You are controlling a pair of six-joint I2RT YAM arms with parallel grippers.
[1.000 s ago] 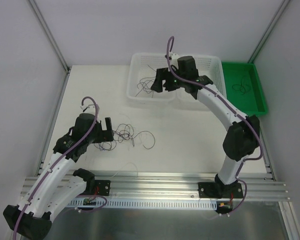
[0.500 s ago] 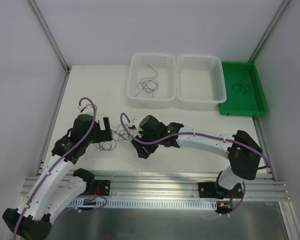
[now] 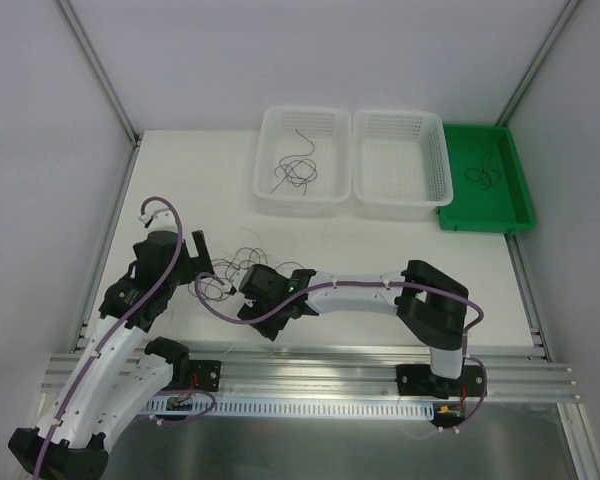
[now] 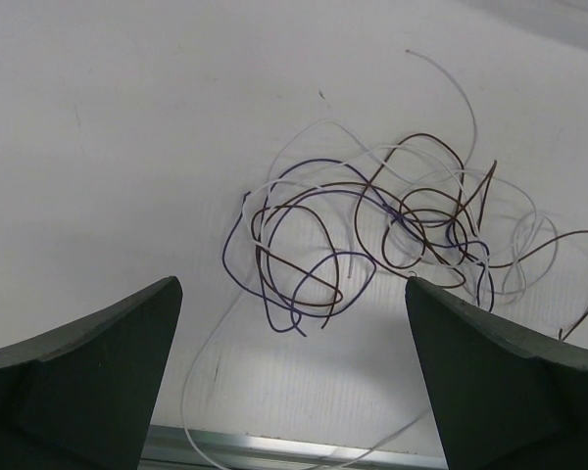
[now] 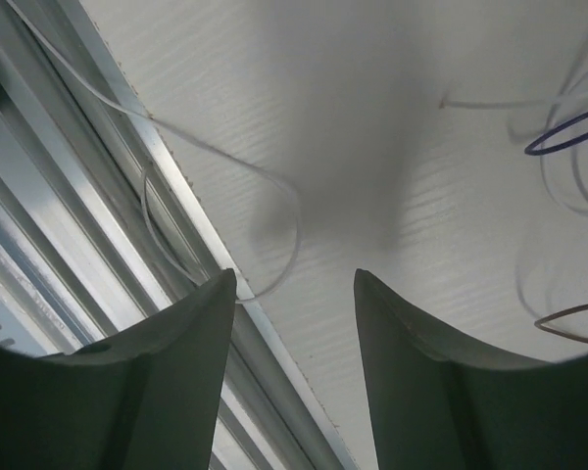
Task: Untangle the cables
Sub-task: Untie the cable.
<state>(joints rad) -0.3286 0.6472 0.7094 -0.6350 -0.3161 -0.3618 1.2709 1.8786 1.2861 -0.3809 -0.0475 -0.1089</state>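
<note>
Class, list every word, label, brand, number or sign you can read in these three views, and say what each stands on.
No text can be read in any view.
The left white basket, right white basket and green tray show no label.
The small electronics below the left arm's base are too small to read.

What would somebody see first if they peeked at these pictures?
Probably the messy tangle of thin cables on the white table, with brown, purple and white loops crossing over each other near the front left. Next, the bright green tray at the far right corner, with one small cable curled inside.
</note>
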